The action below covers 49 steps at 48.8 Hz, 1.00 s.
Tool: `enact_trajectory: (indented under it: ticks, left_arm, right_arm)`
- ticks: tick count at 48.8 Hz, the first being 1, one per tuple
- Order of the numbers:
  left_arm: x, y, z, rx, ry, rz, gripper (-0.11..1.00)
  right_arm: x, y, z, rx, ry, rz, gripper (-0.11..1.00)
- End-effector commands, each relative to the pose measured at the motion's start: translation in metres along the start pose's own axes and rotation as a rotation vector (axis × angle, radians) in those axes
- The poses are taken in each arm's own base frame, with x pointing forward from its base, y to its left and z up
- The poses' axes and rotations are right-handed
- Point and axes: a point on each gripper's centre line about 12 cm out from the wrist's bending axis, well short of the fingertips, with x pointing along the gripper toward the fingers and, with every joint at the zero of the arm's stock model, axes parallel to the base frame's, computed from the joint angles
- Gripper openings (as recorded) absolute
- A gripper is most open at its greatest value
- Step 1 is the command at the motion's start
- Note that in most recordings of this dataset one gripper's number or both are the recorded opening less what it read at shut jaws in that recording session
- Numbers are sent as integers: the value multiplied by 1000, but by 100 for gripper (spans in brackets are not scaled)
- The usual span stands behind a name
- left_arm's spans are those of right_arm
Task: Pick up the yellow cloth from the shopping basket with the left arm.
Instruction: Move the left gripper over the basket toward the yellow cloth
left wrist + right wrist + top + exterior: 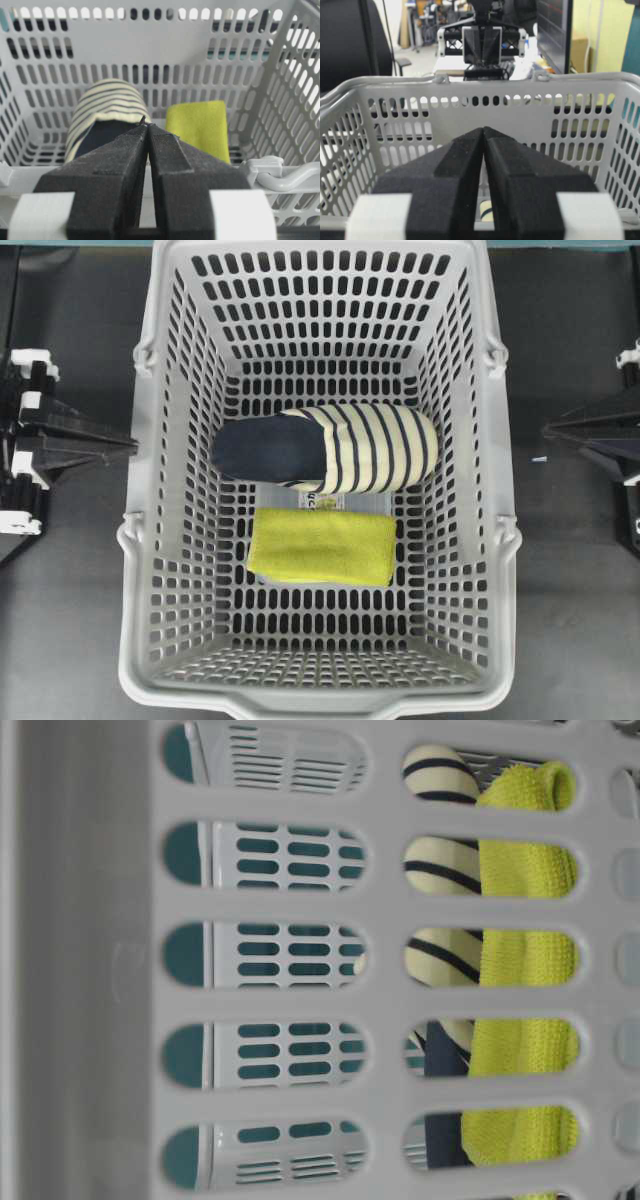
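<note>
I find almost nothing I can read here. A white printed sheet [330,502] lies on the floor of the shopping basket [150,540], showing between the striped slipper [330,448] and the yellow cloth [322,546]. It carries a few dark characters at its edge, too small and too covered for me to make out.

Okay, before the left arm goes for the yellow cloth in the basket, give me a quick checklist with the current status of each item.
1. Yellow cloth lying uncovered on the basket floor: ok.
2. Slipper off the cloth: ok, beside it; touching, cannot tell.
3. Left gripper open for the grasp: not ok, shut.
4. Left gripper over the shopping basket: not ok, outside the rim.
5. Right gripper out of the way: ok, shut, outside the basket.
</note>
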Motion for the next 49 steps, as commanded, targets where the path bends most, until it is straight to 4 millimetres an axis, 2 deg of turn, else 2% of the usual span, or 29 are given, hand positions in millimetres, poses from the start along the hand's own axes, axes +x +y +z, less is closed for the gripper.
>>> enact_trajectory:
  ticks: [1, 6, 17, 26, 28, 31, 39, 41, 44, 47, 49]
  left_arm:
    - [5, 0, 18, 22, -18, -5, 6]
    - [13, 0, 33, 6, 43, 0, 0]
    - [41, 0, 69, 3, 225, 4, 0]
    - [72, -7, 76, 14, 366, -19, 0]
    - [78, -8, 77, 18, 391, -25, 0]
    - [88, -10, 77, 18, 427, -28, 0]
    - [112, -13, 75, 18, 467, -34, 1]
    - [117, -13, 71, 13, 493, -31, 1]
    - [126, -13, 66, 13, 544, -30, 1]
    - [136, -14, 59, 13, 608, -27, 6]
    - [143, -14, 54, 15, 657, -25, 13]
  right_arm:
    - [5, -2, 7, 11, -8, -9, 0]
    - [8, -2, 10, 31, 30, -14, 0]
    - [13, -3, 8, 53, 122, -18, 0]
    - [13, -3, 7, 52, 148, -18, 2]
    - [13, -2, 5, 52, 168, -13, 6]
    - [12, 0, 2, 55, 198, -5, 19]
    - [12, 2, -1, 56, 223, 4, 67]
    - [12, 2, -1, 55, 223, 4, 76]
    - [12, 2, -1, 53, 220, 4, 81]
    - [11, 2, 0, 55, 216, 1, 78]
    - [12, 1, -1, 53, 216, -2, 77]
